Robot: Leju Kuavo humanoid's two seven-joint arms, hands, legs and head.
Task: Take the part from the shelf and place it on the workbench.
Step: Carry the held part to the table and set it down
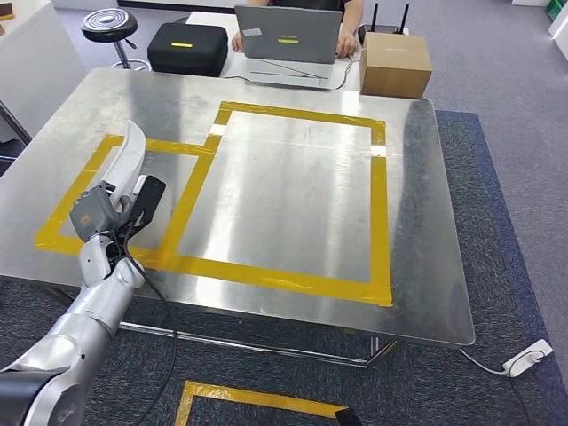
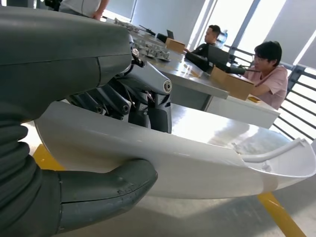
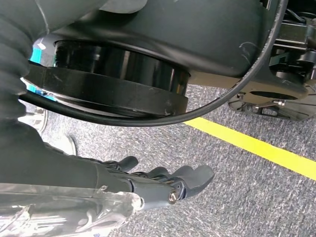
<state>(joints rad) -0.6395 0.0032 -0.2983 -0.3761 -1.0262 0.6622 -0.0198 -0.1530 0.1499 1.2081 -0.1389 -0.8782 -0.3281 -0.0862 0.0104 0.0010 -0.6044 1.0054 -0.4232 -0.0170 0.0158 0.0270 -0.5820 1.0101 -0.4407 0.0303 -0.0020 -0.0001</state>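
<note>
The part is a long, white, curved plastic piece. My left hand grips it over the small yellow-taped rectangle at the left of the metal workbench, its long end pointing away from me. Up close, the part lies between my thumb and the darker fingers of the left hand, just above the shiny tabletop. Whether it touches the surface I cannot tell. My right hand hangs beside my body over the grey carpet, fingers stretched out and holding nothing.
A larger yellow-taped square fills the bench's middle and right. Behind the bench are a laptop with a person's hand beside it, a cardboard box, a black case and a stool. A power strip lies on the floor.
</note>
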